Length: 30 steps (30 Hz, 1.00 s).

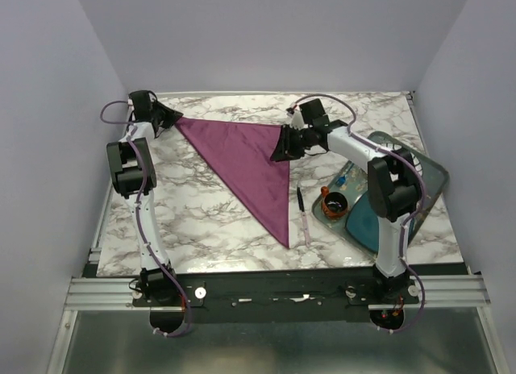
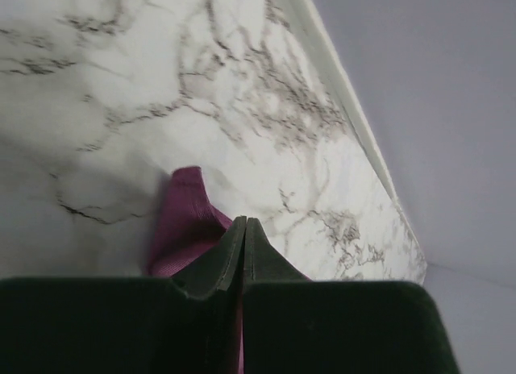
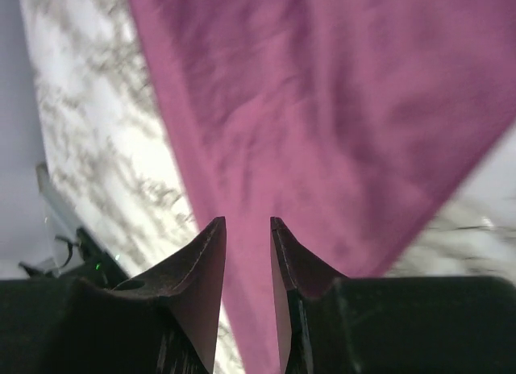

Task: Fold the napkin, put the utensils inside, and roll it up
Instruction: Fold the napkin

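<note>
Marble table (image 1: pixel 201 225) bears the plum napkin (image 1: pixel 250 168), lying as a flat triangle. My left gripper (image 2: pixel 244 221) is clenched on its far corner. My right gripper (image 3: pixel 247 222) hovers above the napkin near its right edge, jaws parted; I judge it should pinch fully before lifting. The knife (image 1: pixel 305 225) lies just beside the napkin.

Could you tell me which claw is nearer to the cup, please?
Right. The right claw is over the napkin near its right edge, just beyond the cup; the left claw pinches its far-left corner, well away.
</note>
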Motion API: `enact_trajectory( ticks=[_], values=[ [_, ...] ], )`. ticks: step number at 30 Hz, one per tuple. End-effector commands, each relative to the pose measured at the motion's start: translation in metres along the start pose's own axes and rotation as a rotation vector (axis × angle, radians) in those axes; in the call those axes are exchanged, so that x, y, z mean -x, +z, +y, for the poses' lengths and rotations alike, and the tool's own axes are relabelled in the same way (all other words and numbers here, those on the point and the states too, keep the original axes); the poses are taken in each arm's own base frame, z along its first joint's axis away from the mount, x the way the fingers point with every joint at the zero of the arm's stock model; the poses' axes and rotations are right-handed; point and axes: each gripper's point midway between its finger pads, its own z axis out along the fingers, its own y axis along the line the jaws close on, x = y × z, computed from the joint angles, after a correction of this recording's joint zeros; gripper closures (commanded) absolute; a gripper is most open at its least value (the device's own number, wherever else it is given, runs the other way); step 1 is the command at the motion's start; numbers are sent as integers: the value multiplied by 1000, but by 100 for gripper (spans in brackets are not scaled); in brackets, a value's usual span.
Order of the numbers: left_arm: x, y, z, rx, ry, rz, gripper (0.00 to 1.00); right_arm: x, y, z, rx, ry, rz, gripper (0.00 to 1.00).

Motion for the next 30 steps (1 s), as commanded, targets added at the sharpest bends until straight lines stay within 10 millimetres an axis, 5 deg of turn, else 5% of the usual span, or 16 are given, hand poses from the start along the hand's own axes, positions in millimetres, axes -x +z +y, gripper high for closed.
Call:
enact_trajectory(
  ticks=[1, 3, 7, 11, 20, 24, 25, 30],
  values=[
    [19, 14, 44, 67, -118, -33, 92, -38, -21, 53, 127, -77, 31, 64],
    [24, 14, 51, 71, -143, -37, 92, -50, -30, 61, 137, -101, 31, 64],
    [30, 23, 61, 67, -155, -25, 91, -115, -27, 61, 149, -113, 139, 63],
    [32, 18, 34, 14, -111, -7, 84, -153, -23, 63, 127, -170, 198, 62],
    [18, -25, -30, 28, 98, -4, 63, -193, -10, 69, 98, -164, 281, 61],
    [-25, -37, -29, 58, 134, 59, 65, -202, -6, 58, 71, -151, 298, 61],
    [-38, -41, -44, 41, 175, 70, 66, -203, -5, 55, 60, -150, 301, 61],
    [-92, -47, -38, 86, 216, 156, 68, -214, -6, 42, 31, -152, 317, 62]
  ],
)
